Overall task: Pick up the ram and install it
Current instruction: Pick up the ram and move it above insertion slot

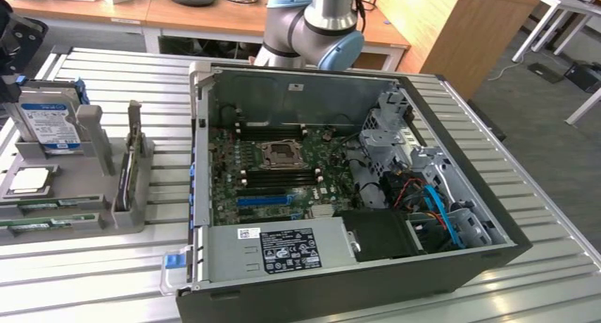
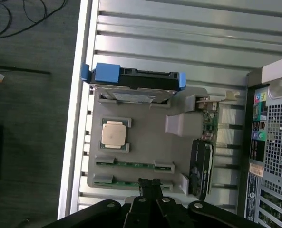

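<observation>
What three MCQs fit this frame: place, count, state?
1. In the exterior view, the tray sits:
A) left of the case
B) inside it
C) right of it

2. Ram sticks in the tray:
A) one
B) two
C) four

3. The gripper is:
A) wide open
B) shut
C) clamped on a screwdriver

Answers:
1. A: the tray stands on the exterior view's left, beside the case.
2. B: two green sticks lie side by side.
3. B: its jaws meet, nothing between.

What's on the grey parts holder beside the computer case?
A hard drive, a CPU, two ram sticks and an expansion card; the gripper hides part of one stick.
</observation>
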Robot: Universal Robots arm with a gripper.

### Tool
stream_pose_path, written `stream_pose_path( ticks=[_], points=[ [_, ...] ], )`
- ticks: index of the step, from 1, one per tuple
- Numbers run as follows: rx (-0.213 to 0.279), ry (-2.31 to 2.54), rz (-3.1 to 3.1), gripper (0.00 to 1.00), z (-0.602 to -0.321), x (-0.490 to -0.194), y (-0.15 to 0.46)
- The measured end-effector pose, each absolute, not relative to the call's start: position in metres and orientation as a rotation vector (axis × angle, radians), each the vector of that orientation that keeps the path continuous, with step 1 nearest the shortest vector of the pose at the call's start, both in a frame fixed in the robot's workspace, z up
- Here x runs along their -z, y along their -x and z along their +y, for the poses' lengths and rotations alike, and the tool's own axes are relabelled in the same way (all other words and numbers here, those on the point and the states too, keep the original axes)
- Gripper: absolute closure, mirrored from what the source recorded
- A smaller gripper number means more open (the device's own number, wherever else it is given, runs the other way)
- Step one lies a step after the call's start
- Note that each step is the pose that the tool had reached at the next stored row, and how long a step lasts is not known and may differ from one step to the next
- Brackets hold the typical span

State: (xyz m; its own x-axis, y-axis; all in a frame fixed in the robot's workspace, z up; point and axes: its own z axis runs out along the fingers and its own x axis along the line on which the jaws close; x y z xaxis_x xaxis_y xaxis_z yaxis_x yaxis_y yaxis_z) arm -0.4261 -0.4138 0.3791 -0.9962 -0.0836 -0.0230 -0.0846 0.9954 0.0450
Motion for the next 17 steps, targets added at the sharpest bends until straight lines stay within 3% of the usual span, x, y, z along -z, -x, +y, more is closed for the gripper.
stream_pose_path(
  ticks=[17],
  points=[
    [-0.075, 0.483, 3.087, 0.89, -0.4139, -0.3780, 0.4261]
  ],
)
